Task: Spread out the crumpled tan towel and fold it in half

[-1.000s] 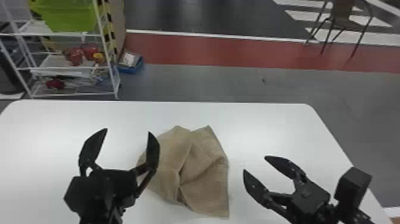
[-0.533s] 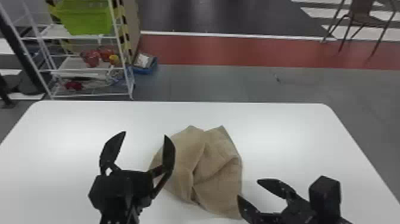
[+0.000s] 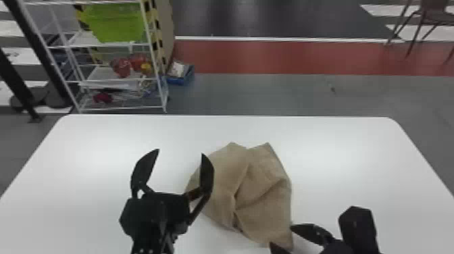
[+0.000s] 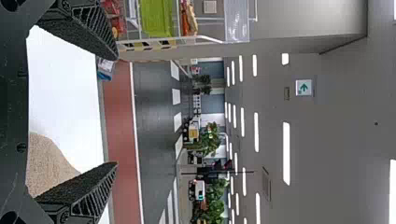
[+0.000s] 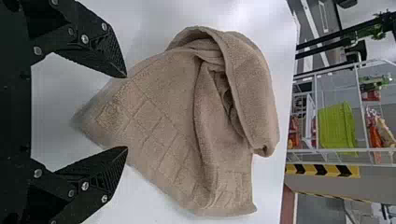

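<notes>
Gray floor runs wide past the far edge of the white table, and the tan towel sits in a lump near the middle of that table. Off past the table, out of my way, are the white shelf, the brown chair and the green bin (so green, like a frog).

I think I am at the very start: the towel has to be spread flat before I can fold it in half. One big part of it, the rolled flap, is bent over on top, and that is what stands in the way most. If I pull too soon, it could bunch up more.

My left gripper is up by the towel's left side with its fingers wide apart and holding nothing. My right gripper is at the near right end, and its fingers are wide apart too. The near corner shows between them, not pinched; I can't tell if they touch it.

Next, I think, I should get low, pinch that corner, then take another edge with my left and tug the cloth out flat.
</notes>
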{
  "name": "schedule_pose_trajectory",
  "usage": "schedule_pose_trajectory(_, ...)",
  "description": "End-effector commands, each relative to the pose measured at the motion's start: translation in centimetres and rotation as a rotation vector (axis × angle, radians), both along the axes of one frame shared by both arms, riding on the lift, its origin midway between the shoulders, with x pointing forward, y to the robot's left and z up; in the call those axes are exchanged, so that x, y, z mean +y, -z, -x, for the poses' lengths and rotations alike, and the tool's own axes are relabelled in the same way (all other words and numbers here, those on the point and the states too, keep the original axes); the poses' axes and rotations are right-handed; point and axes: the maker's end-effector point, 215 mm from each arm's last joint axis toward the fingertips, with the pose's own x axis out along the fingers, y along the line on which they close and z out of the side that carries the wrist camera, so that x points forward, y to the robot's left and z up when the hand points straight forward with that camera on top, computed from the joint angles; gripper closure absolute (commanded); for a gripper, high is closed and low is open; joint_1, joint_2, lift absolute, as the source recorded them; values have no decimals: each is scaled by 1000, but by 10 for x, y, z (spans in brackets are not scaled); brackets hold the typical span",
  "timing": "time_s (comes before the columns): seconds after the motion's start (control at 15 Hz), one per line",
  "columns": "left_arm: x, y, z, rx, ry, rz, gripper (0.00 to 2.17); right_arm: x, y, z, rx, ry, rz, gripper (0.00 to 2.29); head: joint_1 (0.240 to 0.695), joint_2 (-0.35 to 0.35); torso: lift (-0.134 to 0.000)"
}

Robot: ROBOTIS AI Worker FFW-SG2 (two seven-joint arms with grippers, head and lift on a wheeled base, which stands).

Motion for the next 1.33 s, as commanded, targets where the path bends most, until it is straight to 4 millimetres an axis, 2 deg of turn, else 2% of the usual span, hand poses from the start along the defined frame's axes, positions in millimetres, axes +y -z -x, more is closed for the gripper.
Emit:
schedule_pose_trajectory(0.0, -1, -2, 0, -4, 1, 2, 90, -1, 5, 3, 24, 8, 9, 407, 695, -4, -122)
schedule_pose_trajectory(0.4, -2, -5, 3, -6, 4, 6, 90, -9, 19, 7, 106, 39, 43, 707, 695, -16, -122)
schedule_pose_trajectory(0.53, -2, -6, 4, -6, 2, 7, 90, -9, 18, 7, 108, 41, 44, 950, 695, -20, -122)
schedule_pose_trajectory(0.67, -2, -6, 4, -8, 3, 5, 90, -7, 11, 7, 99, 40, 38, 1325, 695, -21, -122)
schedule_pose_trajectory(0.73, -1, -6, 4, -8, 0, 1, 90, -3, -2, 5, 71, 30, 22, 1484, 695, -21, -122)
schedule_pose_trajectory(0.8, 0, -6, 4, -8, -2, 1, 90, 0, -21, 1, 23, 21, -6, 1517, 695, -20, -122)
schedule_pose_trajectory(1.0, 1, -2, 5, -1, -4, -1, 90, -2, -89, -23, -171, 8, -87, 1538, 695, -6, -122)
schedule_pose_trajectory(1.13, 2, 0, 7, 2, -6, -3, 90, -4, -121, -38, -240, 13, -114, 1538, 695, -6, -122)
schedule_pose_trajectory(1.27, 5, 1, 9, 3, -10, -5, 90, 3, -153, -51, -311, 9, -149, 1538, 695, -7, -122)
